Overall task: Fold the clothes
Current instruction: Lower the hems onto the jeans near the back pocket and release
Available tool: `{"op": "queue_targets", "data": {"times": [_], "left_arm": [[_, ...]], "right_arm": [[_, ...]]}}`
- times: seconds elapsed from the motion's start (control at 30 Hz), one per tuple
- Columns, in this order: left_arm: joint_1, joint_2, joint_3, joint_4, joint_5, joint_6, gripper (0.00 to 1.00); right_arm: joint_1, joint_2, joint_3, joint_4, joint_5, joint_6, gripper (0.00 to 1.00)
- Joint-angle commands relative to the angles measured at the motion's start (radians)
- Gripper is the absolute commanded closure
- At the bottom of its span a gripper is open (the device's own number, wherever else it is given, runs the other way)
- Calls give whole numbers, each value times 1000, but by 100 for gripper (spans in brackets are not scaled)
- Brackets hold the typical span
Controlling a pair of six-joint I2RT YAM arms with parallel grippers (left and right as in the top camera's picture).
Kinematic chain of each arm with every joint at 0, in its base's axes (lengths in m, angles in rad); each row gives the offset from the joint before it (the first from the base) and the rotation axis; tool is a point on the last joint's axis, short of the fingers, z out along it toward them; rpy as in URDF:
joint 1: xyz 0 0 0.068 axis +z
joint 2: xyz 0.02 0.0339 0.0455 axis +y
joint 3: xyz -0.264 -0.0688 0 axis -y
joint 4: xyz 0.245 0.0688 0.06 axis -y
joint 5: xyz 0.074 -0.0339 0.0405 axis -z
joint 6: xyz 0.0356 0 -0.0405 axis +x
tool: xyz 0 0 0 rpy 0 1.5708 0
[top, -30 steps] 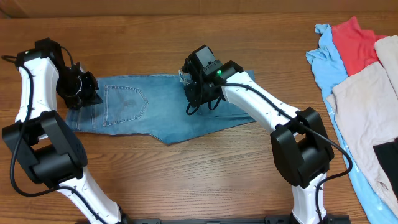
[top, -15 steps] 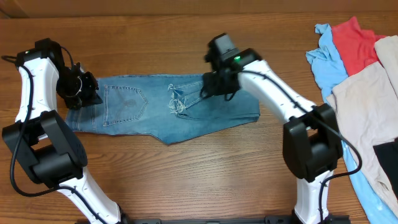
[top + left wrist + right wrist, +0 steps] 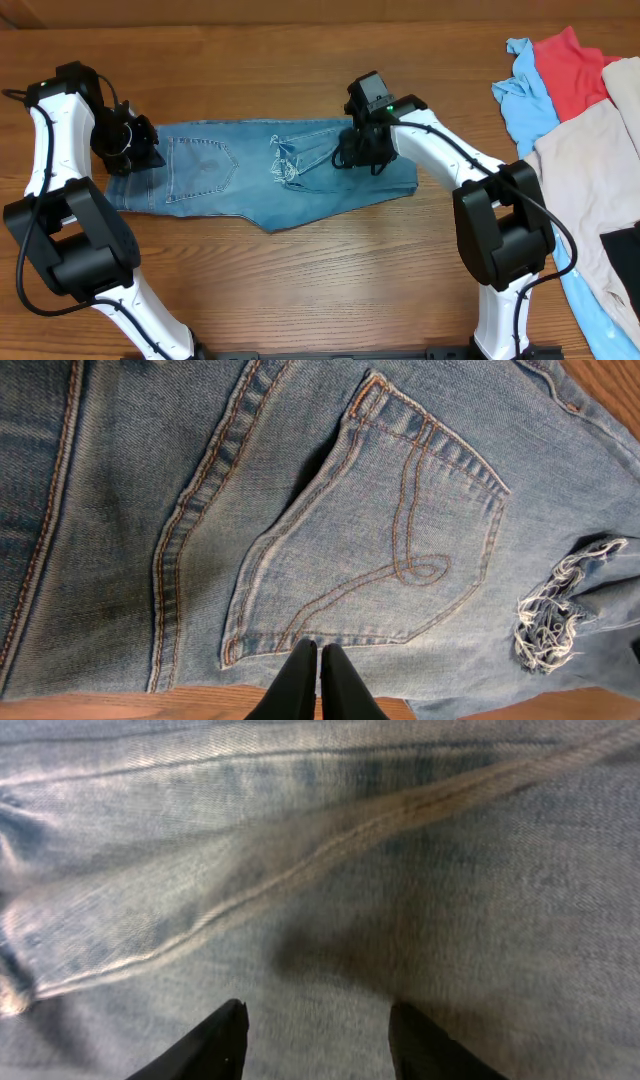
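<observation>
The light blue jeans [image 3: 230,175] lie flat on the wooden table, the legs folded back so the frayed hems [image 3: 283,165] rest near the middle. My left gripper [image 3: 130,150] is at the waist end; in the left wrist view it [image 3: 320,652] is shut, its tips at the denim edge below the stitched back pocket [image 3: 380,550]. The frayed hems also show there [image 3: 550,620]. My right gripper [image 3: 357,150] is over the right, folded end of the jeans; in the right wrist view it [image 3: 318,1025] is open and empty just above the denim [image 3: 330,870].
A pile of other garments lies at the right edge: light blue [image 3: 525,95], red [image 3: 572,65], beige [image 3: 590,170] and something dark [image 3: 622,255]. Bare wooden table [image 3: 300,290] lies in front of the jeans.
My right gripper let go of the folded-over hems, moved right, then came down over the jeans' right end. The hems now lie near the middle. The left arm has not moved.
</observation>
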Motion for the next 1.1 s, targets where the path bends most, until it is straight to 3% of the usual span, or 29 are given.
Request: {"op": "queue_targets", "data": {"times": [0.0, 0.13, 0.43, 0.7, 1.07], "left_arm": [[-7, 3, 19, 0, 0, 3, 92], [-7, 3, 19, 0, 0, 3, 92], [-7, 3, 19, -3, 0, 4, 92], [-7, 3, 19, -9, 0, 4, 92], [-7, 3, 19, -17, -1, 7, 91]], "right_arm": [[-1, -16, -36, 63, 1, 5, 48], [0, -16, -43, 143, -40, 5, 40], [36, -16, -43, 267, -106, 1, 39], [89, -16, -43, 439, -148, 1, 26], [36, -103, -41, 272, -148, 1, 25]]}}
